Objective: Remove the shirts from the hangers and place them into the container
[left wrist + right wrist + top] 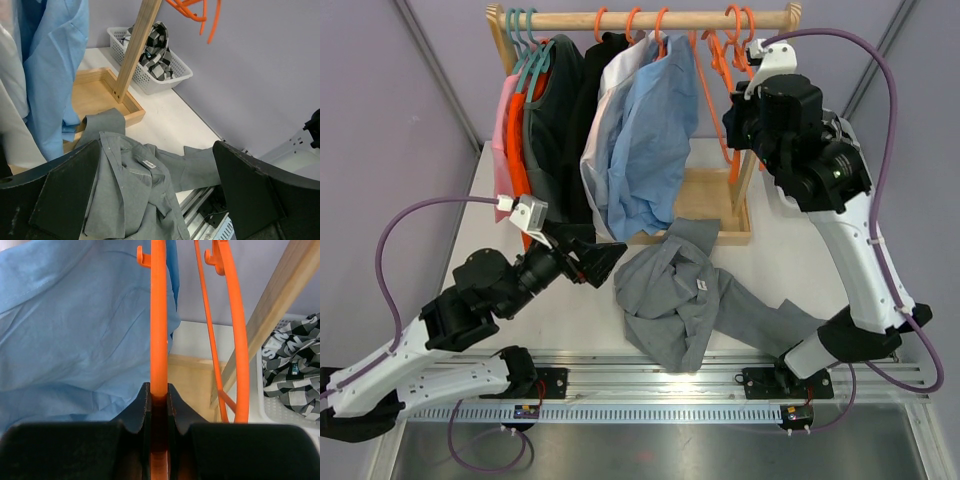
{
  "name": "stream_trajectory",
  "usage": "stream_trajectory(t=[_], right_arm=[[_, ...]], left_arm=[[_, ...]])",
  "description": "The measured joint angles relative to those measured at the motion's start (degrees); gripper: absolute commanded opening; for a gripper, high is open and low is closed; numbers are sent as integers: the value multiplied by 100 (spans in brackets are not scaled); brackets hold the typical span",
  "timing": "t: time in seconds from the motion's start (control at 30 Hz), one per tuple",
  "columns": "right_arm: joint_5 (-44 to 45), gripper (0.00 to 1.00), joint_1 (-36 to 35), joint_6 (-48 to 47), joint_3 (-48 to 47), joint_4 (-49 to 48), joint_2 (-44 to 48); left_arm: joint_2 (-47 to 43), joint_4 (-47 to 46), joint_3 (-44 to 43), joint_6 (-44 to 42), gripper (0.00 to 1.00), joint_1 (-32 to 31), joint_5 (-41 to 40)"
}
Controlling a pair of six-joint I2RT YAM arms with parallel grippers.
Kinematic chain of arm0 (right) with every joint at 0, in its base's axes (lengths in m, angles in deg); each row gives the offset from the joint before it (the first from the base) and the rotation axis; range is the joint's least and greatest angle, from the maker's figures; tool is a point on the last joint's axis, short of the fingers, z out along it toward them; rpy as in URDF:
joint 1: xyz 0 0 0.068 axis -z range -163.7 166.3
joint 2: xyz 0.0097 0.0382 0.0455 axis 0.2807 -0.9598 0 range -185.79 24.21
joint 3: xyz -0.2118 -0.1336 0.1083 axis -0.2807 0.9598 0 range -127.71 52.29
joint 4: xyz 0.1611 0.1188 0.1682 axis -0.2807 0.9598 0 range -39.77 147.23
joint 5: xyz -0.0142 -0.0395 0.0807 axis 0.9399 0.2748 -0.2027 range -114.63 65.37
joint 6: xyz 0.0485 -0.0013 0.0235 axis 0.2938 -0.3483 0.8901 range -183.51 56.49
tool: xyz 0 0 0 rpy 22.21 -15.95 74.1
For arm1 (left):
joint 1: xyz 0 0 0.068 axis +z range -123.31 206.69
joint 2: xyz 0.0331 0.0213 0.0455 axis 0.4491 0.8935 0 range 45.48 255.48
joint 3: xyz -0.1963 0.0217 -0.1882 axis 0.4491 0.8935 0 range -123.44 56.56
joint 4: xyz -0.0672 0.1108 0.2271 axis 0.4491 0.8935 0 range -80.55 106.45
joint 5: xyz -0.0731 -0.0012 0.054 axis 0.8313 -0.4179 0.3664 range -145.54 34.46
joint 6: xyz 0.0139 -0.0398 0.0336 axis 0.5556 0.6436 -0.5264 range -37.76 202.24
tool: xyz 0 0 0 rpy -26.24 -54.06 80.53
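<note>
The right gripper clamps an orange hanger, far right. The left gripper gapes beside the grey shirt.

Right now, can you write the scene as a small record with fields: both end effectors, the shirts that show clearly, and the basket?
left end effector: open, empty, facing the grey shirt
right end effector: shut on a bare orange hanger
grey shirt: off its hanger, crumpled on the table, not in the basket
plaid shirt: inside the white basket
light blue shirt: hanging on the rack
</note>
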Motion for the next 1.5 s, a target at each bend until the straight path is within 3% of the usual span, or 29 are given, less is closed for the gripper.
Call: stream_trajectory(t=[0.37,0.63,0.67,0.73,0.77,0.93,1.27,1.4,1.5], right_arm=[[358,0,0,-291,-575,-472,-1117],[623,0,2,-369,-579,-570,-1235],[647,25,0,-358,-579,-564,-1235],[645,66,2,-258,-577,-518,-1226],[634,99,2,-205,-570,-476,-1209],[501,100,-358,-125,669,-463,-208],[52,99,-2258,782,3792,-658,2651],[-210,100,-2404,1488,5462,-1034,2603],[-468,99,-2415,2044,6798,-1663,2015]], left_arm=[[-306,9,133,116,99,0,-52],[-374,22,223,142,99,-4,-74],[-374,22,223,144,99,-4,-74],[-376,26,223,153,99,-4,-79],[-376,33,223,157,99,-4,-83],[-376,105,223,160,99,-4,-155],[-376,396,223,157,99,-4,-391],[-323,413,223,157,99,-4,-439],[-243,426,223,157,99,-4,-452]])
